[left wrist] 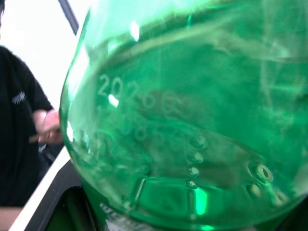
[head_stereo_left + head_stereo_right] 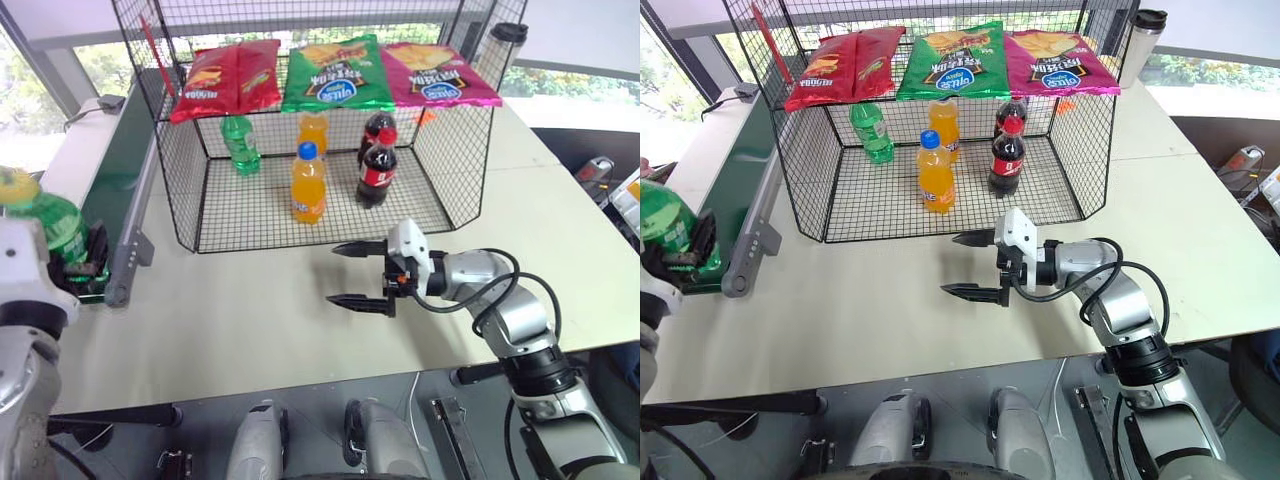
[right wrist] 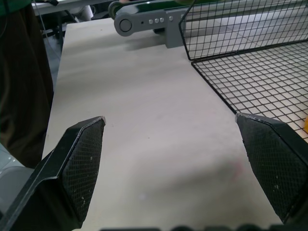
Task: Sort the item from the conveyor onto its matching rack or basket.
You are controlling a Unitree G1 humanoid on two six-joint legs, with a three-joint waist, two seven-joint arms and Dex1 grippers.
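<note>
The item, a clear-green soda bottle (image 2: 48,226) with a yellow cap (image 2: 17,186), hangs at the far left above the near end of the conveyor (image 2: 122,170). My left gripper (image 2: 82,260) is shut on the bottle's lower body. The left wrist view shows the green bottle (image 1: 183,130) very close. The black wire-mesh basket (image 2: 240,212) stands at the back centre of the table, its open side facing me. In front of that opening my right gripper (image 2: 334,273) hovers over the table, pointing left, open with nothing between its fingers (image 3: 82,159).
In the basket stand a green-capped green bottle (image 2: 240,144), two orange soda bottles (image 2: 308,184) and two cola bottles (image 2: 376,172). Three snack bags (image 2: 335,72) lie on its upper rail. A black-lidded white tumbler (image 2: 507,42) stands back right. A person in black (image 1: 19,144) is beyond the conveyor.
</note>
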